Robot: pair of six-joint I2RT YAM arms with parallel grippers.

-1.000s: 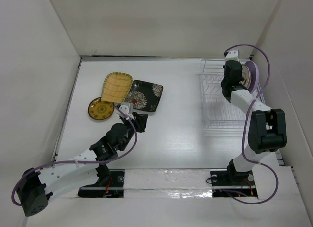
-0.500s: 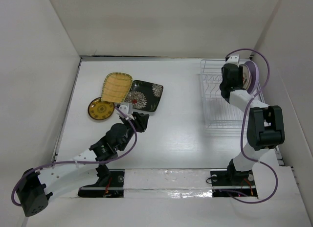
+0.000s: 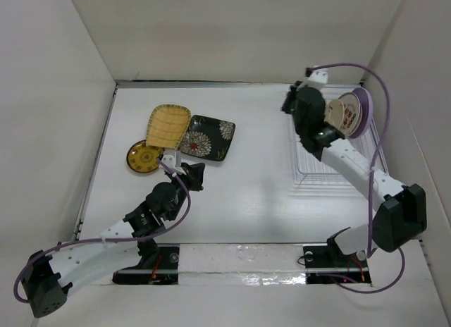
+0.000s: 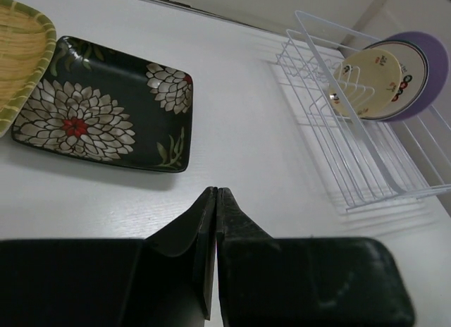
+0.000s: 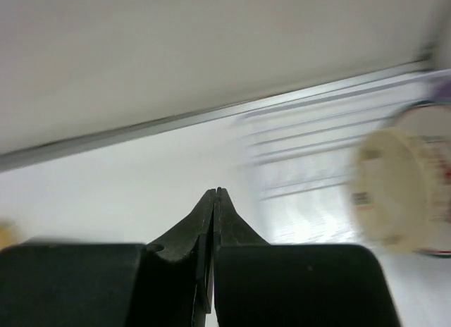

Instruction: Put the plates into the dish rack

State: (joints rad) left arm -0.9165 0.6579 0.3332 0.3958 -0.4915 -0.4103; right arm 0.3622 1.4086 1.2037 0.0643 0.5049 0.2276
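Left hand (image 4: 215,194) and right hand (image 5: 213,193) are both pinched closed, empty. Dish rack (image 3: 325,165), upper right, holds the cream plate (image 3: 345,114) and lavender plate (image 3: 366,103); black plate (image 3: 206,137) sits upper left on the table (image 3: 261,193).

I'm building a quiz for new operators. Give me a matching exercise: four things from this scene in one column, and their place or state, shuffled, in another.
1 lavender plate
2 black flowered plate
3 brown-gold round plate
4 left gripper

A shut, holding nothing
B upright in the dish rack
C flat, right of the yellow plate
D flat, leftmost dish

Pairs: 1-B, 2-C, 3-D, 4-A
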